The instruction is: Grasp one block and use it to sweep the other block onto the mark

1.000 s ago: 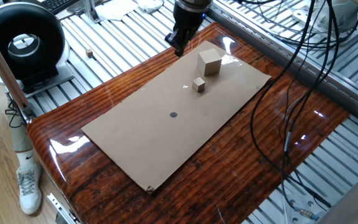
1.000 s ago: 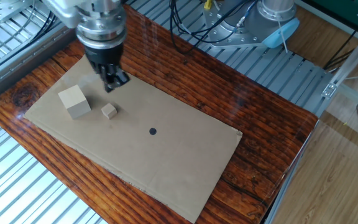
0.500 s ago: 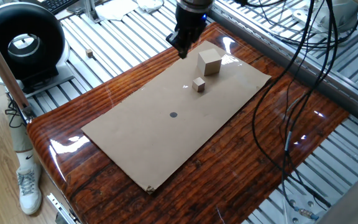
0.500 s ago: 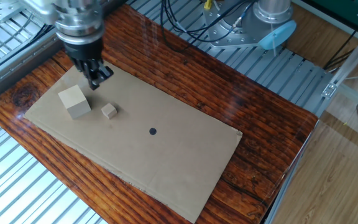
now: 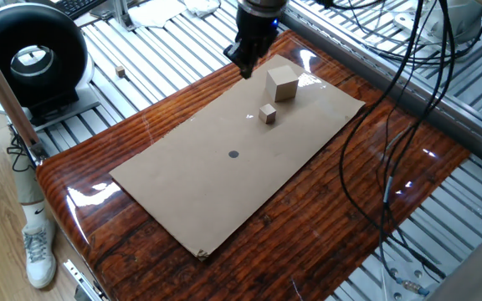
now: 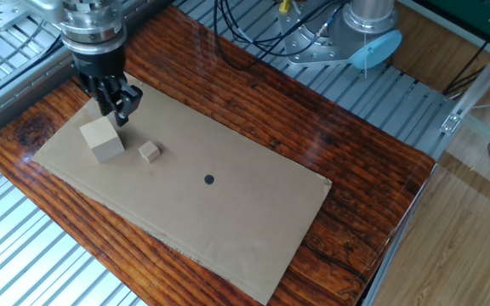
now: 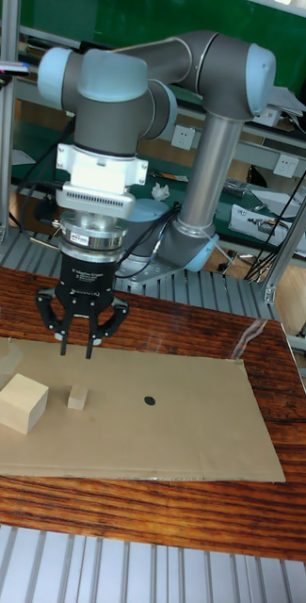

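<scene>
The black two-finger end effector (image 7: 75, 353) of the grey UR5 arm hangs with its fingers apart and nothing between them, above the brown cardboard sheet (image 6: 228, 212) that lies on the glossy reddish wooden counter (image 5: 375, 180). In the other fixed view it (image 6: 119, 113) sits just above and beside the larger light-tan wooden cube (image 6: 101, 138), not touching it. That cube (image 7: 21, 403) rests on the cardboard near one short end of the sheet, and the small light-tan wooden cube (image 7: 77, 398) stands just beside it, a narrow gap between the two. The small round dark grey dot (image 7: 150, 400) is drawn near the middle of the sheet, well apart from both cubes, with the small cube (image 5: 267, 114) lying between the large cube (image 5: 282, 84) and the dot (image 5: 233, 154).
</scene>
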Robot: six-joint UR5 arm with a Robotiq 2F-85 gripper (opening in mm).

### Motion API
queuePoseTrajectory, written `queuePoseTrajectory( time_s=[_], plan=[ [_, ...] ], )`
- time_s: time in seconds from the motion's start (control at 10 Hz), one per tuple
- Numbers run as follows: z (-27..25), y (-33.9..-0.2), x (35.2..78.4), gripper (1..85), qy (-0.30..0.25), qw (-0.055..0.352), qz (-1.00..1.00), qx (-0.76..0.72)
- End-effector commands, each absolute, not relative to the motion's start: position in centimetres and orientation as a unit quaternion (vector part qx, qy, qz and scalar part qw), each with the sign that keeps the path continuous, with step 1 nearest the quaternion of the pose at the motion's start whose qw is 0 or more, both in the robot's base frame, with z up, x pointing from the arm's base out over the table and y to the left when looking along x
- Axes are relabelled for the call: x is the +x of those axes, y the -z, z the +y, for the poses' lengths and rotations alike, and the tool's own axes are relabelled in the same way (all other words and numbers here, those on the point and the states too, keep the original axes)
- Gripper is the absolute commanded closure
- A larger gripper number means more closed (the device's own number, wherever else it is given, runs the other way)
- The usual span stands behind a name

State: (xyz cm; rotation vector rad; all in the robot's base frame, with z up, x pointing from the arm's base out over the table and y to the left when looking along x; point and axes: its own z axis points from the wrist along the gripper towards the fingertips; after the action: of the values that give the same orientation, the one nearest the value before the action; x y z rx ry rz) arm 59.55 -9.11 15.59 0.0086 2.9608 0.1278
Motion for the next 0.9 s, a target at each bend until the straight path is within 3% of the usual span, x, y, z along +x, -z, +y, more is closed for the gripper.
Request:
queuePoseTrajectory(
  time_s=[0.0, 0.2, 0.6, 0.8],
  plan=[
    [-10.5, -15.4, 60.4, 59.3, -0.025, 0.099, 0.995, -0.009],
    [-10.9, -14.9, 60.7, 32.0, -0.018, 0.097, 0.995, -0.024],
    [-12.9, -13.6, 60.6, 18.7, 0.000, 0.075, 0.996, -0.053],
    [-14.9, -12.8, 59.3, 16.7, 0.018, 0.040, 0.997, -0.061]
  ],
)
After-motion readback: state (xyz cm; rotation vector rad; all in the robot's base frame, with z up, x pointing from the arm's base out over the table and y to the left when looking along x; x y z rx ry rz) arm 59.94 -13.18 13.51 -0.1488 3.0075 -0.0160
